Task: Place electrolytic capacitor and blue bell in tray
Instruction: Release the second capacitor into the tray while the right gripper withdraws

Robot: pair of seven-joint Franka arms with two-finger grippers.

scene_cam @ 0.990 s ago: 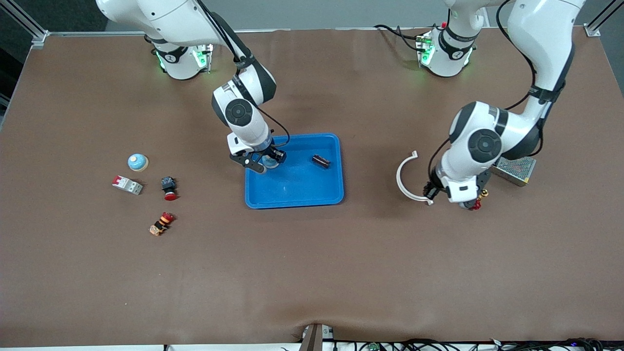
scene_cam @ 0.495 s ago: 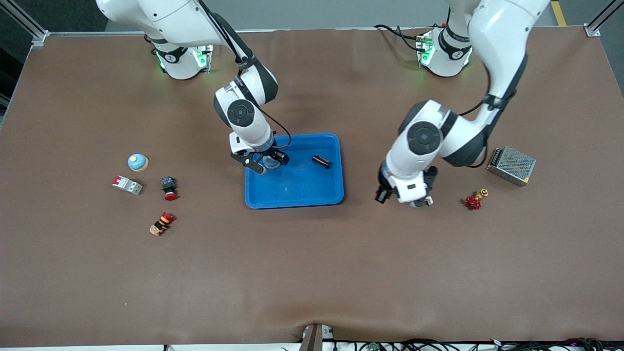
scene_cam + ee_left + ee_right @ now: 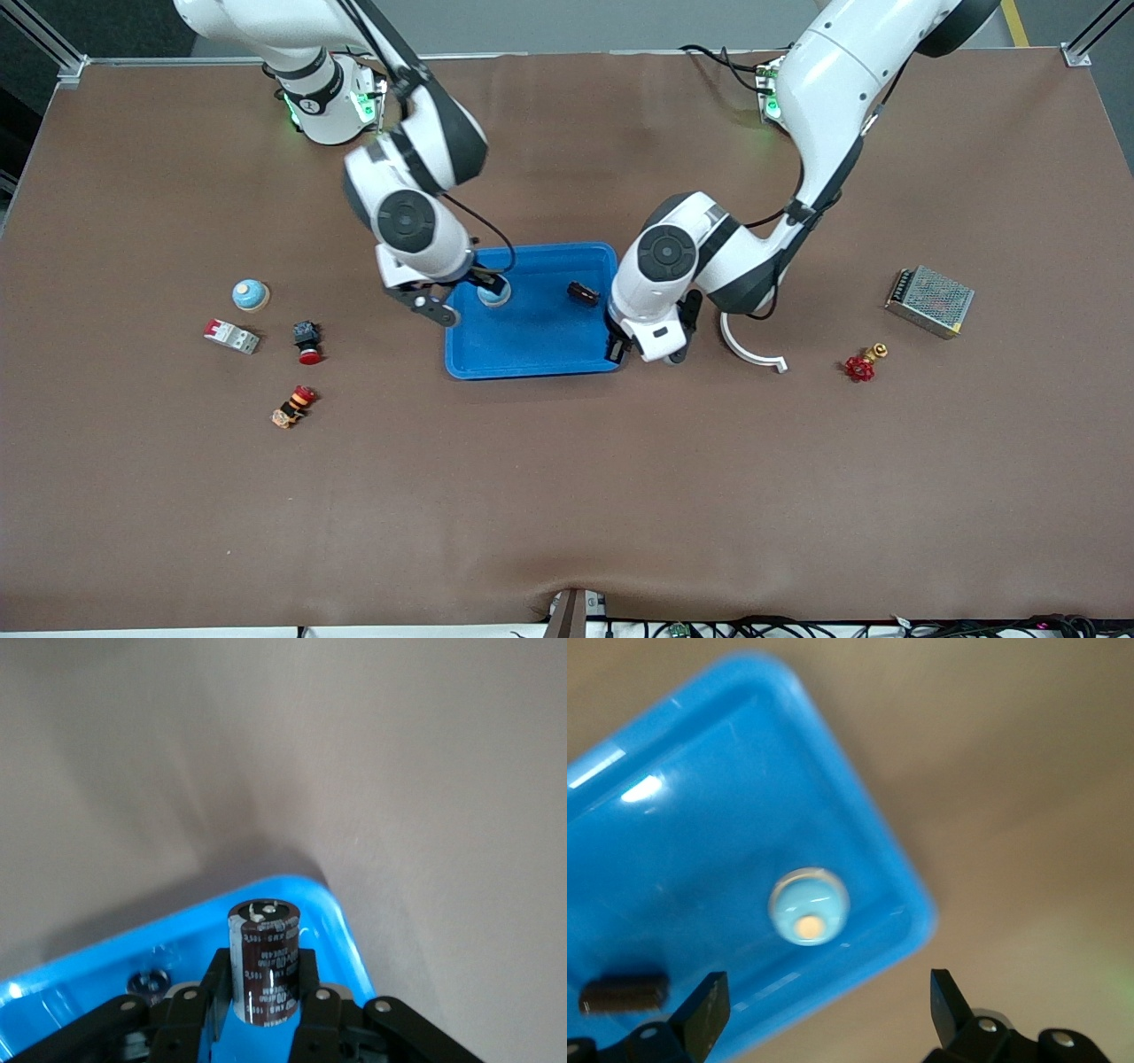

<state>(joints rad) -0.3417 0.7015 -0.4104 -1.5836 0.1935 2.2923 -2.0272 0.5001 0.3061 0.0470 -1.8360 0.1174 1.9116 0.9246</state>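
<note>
Glossy plastic tray (image 3: 532,354); matt brown table (image 3: 567,496); shiny-sleeved capacitor (image 3: 263,961).

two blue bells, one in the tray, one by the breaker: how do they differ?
Place: the tray bell sits inside the tray, at its right-arm end; the table bell sits on bare table beside the breaker.
Grippers: the open right gripper hangs by the tray bell; none is near the table bell. The left gripper holds a capacitor over a tray corner.
Shared: both upright, light-blue domes with a tan top button.
</note>
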